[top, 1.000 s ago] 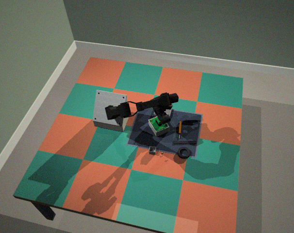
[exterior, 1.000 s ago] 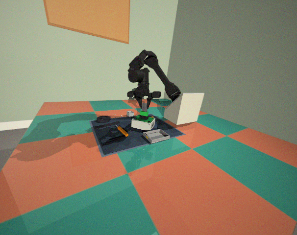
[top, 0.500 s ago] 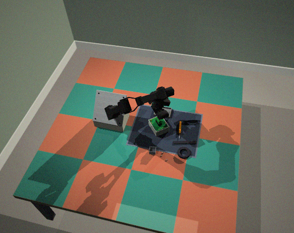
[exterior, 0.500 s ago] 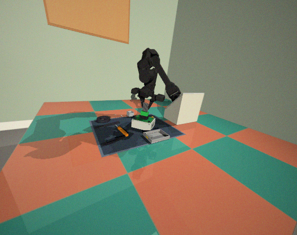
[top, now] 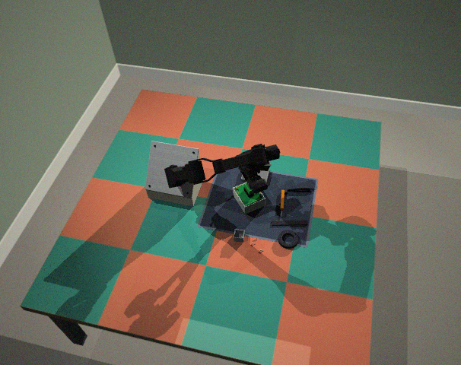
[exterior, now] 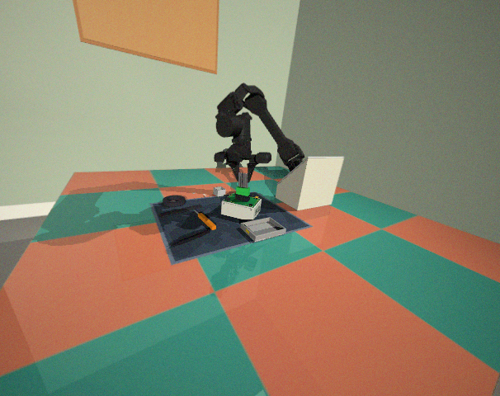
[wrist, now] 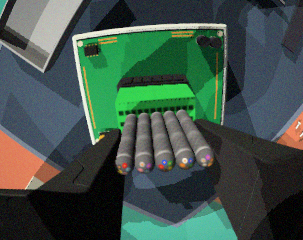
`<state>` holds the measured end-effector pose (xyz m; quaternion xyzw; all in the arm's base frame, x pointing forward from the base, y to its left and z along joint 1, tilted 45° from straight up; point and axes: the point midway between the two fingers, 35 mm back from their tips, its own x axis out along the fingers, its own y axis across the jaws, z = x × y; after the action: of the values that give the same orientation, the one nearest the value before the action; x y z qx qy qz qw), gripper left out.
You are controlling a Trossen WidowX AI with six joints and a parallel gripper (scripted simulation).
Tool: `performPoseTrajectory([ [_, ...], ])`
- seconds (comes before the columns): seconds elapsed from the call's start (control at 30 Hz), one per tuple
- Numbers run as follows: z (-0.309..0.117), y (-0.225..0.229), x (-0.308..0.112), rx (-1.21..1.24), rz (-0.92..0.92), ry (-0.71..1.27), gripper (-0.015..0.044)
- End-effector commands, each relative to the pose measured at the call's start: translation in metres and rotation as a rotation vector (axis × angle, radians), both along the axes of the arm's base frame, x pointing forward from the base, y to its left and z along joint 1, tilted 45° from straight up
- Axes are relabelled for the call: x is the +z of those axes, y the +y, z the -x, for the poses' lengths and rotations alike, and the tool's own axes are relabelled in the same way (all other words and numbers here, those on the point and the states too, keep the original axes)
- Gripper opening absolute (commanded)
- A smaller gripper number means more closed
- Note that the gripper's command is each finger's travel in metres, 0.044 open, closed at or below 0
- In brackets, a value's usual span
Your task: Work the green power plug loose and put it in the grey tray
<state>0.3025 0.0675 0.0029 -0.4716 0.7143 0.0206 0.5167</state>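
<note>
Table [top: 238, 306] [exterior: 370, 307] [wrist: 6, 165] has orange and teal checks, room walls around it, an orange panel [exterior: 156, 30] hanging on one. Black arm [top: 243, 157] [exterior: 269, 119] bends up and over from a pale sloped block [top: 160, 149] [exterior: 318, 187], wrist down over the board. Dark blue mat [top: 219, 196] [exterior: 181, 251] [wrist: 21, 100] lies under most of the items. White-sided case [top: 254, 207] [exterior: 238, 210] sits on the mat, green board [exterior: 252, 203] [wrist: 101, 75] on top. Grey tray [top: 265, 172] [exterior: 262, 233] [wrist: 41, 25] is near the case, partly over the mat's edge; no plug in it, only partly visible from top. Gripper [top: 251, 193] [exterior: 242, 181] [wrist: 158, 132] is partway open, fingers closed on the plug, one on each side; exact contact is hidden behind fingers and wires. Black ring [top: 281, 238] [exterior: 173, 203] lies flat at a mat corner, across from the tray. Orange-handled screwdriver [top: 282, 198] [exterior: 206, 220] lies on the mat, between a dark tool [top: 299, 190] and a dark bar [top: 290, 223]. Green plug [exterior: 242, 190] [wrist: 156, 99] is at its socket on the board, looks upright; can't tell how deep it sits. Five grey wires [exterior: 242, 180] [wrist: 163, 142] rise from the plug between the fingers, multicoloured cores at the cut ends. Small open grey box [top: 239, 237] [exterior: 219, 192] stands just beside the mat's edge. Black socket [exterior: 242, 198] [wrist: 153, 80] shows along one side of the plug. Tiny screws [top: 253, 241] [exterior: 205, 195] [wrist: 301, 129] lie scattered near the small box, on an orange check.
</note>
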Motion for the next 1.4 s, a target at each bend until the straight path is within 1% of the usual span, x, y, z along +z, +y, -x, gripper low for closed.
performPoseTrajectory([
  [0.0, 0.001, 0.011, 0.007, 0.035, 0.018, -0.038, 0.0],
  [0.2, 0.011, 0.019, 0.0, 0.111, 0.136, -0.124, 0.0],
  [0.33, 0.014, 0.021, -0.002, 0.13, 0.166, -0.146, 0.0],
  [0.43, 0.012, 0.02, 0.0, 0.116, 0.144, -0.13, 0.0],
  [0.57, 0.006, 0.016, 0.006, 0.067, 0.067, -0.074, 0.0],
  [0.93, 0.007, 0.023, 0.012, 0.066, 0.067, -0.074, 0.0],
  [1.2, 0.004, 0.004, -0.007, 0.066, 0.068, -0.074, 0.0],
  [1.37, 0.004, 0.004, -0.007, 0.066, 0.068, -0.074, 0.0131],
])
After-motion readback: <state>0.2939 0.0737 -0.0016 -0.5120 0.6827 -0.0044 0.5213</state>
